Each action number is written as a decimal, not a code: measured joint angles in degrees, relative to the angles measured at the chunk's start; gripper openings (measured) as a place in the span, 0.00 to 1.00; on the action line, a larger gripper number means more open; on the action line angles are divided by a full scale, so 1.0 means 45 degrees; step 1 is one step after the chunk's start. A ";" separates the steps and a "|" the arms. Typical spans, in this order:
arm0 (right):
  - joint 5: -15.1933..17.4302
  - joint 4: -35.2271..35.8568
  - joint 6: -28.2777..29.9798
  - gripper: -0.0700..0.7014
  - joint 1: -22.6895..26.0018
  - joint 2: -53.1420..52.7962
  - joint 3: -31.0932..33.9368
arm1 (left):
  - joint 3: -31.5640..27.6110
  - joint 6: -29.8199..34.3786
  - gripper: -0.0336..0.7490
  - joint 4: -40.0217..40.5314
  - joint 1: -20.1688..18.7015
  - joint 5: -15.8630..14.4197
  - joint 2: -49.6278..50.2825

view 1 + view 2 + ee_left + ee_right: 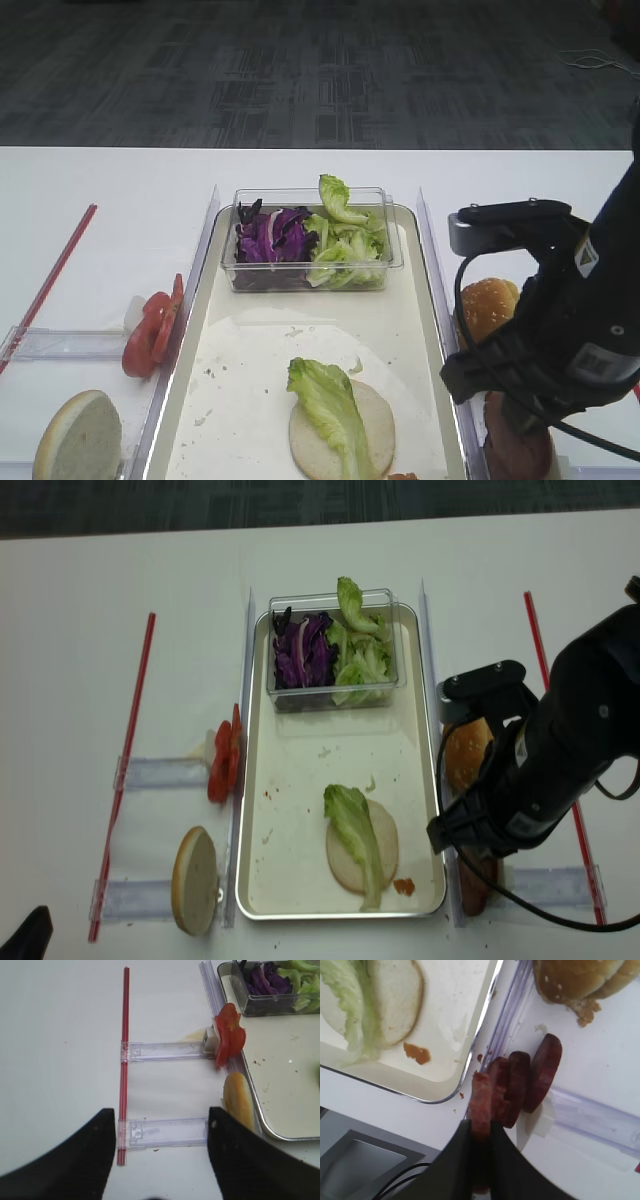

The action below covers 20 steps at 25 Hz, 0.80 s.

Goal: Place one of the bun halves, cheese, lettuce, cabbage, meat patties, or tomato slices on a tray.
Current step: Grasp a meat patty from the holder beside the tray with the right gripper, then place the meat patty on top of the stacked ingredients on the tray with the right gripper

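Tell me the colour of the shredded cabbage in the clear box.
Dark purple with white streaks; the cabbage shows best in the exterior high view.

Right end effector points downward at the bench's right side, jaws clamped together. Left end effector sits raised and tilted, jaws spread apart.

I count four bun halves: one cut-face up on the tray, one on edge at its left, two crust-up at its right. Four meat patties stand in a row in the right wrist view. One lettuce leaf lies on the tray's bun. I see two red rods, one clear box, and a cluster of tomato slices I cannot count.
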State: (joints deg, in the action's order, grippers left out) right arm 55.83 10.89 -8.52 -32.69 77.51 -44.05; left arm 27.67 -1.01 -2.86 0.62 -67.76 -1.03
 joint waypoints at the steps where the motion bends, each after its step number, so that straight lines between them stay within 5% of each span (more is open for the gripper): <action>1: 0.0035 0.0000 0.0000 0.20 0.0000 -0.0092 0.0000 | 0.0000 0.0000 0.54 0.0000 0.0000 0.0000 0.0000; 15: -0.0308 0.0557 -0.0394 0.20 0.0000 -0.0319 0.0000 | 0.0000 0.0000 0.54 0.0000 0.0000 0.0000 0.0000; 20: -0.0335 0.1741 0.0607 0.20 0.0654 -0.0191 -0.0275 | 0.0000 0.0000 0.54 0.0000 0.0000 0.0000 0.0000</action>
State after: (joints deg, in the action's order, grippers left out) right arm 54.32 18.72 -5.79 -29.74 76.65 -45.29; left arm 27.67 -1.01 -2.86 0.62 -67.76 -1.03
